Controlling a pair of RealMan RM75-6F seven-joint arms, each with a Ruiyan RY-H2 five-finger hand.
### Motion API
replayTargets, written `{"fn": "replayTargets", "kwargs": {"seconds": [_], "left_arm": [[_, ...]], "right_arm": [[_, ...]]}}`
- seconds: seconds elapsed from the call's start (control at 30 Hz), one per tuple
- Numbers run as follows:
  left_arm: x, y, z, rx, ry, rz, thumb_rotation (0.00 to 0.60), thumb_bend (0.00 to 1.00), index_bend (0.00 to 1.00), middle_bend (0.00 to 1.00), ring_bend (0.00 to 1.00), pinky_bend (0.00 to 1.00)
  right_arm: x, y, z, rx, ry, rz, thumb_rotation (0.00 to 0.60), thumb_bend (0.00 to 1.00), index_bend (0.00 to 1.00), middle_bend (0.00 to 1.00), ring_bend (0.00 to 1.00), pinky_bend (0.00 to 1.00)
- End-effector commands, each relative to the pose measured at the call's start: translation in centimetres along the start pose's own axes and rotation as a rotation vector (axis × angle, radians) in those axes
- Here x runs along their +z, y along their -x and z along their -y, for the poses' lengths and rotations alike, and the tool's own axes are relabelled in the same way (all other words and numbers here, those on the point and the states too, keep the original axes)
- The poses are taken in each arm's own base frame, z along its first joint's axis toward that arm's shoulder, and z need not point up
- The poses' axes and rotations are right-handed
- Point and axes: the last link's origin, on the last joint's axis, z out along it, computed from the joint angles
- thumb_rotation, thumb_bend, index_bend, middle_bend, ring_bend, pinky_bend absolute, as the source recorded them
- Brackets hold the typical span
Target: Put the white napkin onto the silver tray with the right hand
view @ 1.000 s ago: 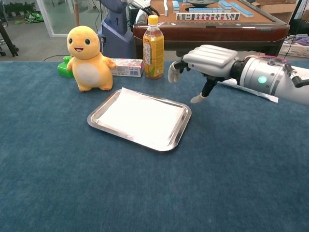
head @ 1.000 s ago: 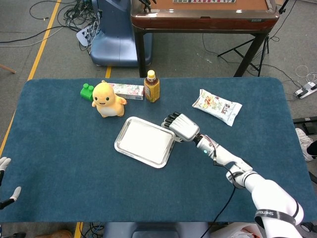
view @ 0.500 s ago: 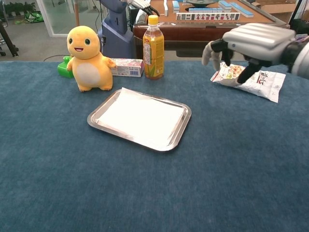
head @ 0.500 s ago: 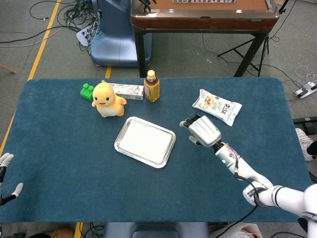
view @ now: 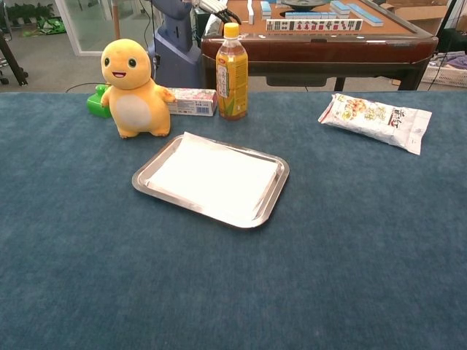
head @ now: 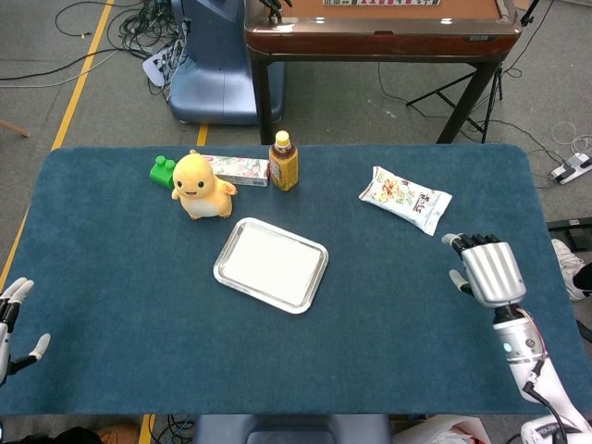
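The white napkin point(head: 269, 264) point(view: 211, 176) lies flat inside the silver tray point(head: 225, 277) point(view: 268, 201) at the middle of the blue table. My right hand point(head: 487, 270) hovers far off at the table's right side, back facing up, fingers spread and holding nothing; the chest view does not show it. My left hand point(head: 13, 319) shows only as a few spread fingers at the table's left front corner, empty.
A yellow plush toy point(head: 200, 185), a green block point(head: 163, 170), a small printed box point(head: 240, 169) and an orange drink bottle point(head: 283, 161) stand behind the tray. A snack packet point(head: 405, 198) lies at the back right. The blue table cloth point(head: 388, 314) spreads around them.
My right hand has drawn back from beside the tray to the table's right side and left the chest view. The napkin stays on the tray. The left hand shifted slightly.
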Motion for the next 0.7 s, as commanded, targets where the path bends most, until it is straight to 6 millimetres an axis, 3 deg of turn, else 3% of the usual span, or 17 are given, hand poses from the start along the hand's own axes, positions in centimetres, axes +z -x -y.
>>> {"fn": "replayTargets", "kwargs": {"seconds": [0.03,0.23,0.7], "left_arm": [[0.1,0.0,-0.2,-0.005,0.004,0.000,0.600,0.25,0.12,0.12,0.14,0.07],[0.2,0.2,-0.6,-0.019,0.015,0.000,0.600,0.25,0.12,0.12,0.14,0.07],[0.3,0.5,-0.9,-0.019,0.025,0.015,0.600,0.25,0.12,0.12,0.14,0.07]], "right_arm": [[-1.8,0.3,-1.1,0.009,0.032,0.006,0.600,0.23,0.35,0.46,0.46,0.51],[-3.7,1.1,-1.7,0.052,0.054,0.018,0.600,0.23,0.35,0.45,0.42,0.51],[-5.2,1.4,-2.0,0.054,0.093,0.046,0.600,0.23,0.35,0.42,0.37,0.50]]}}
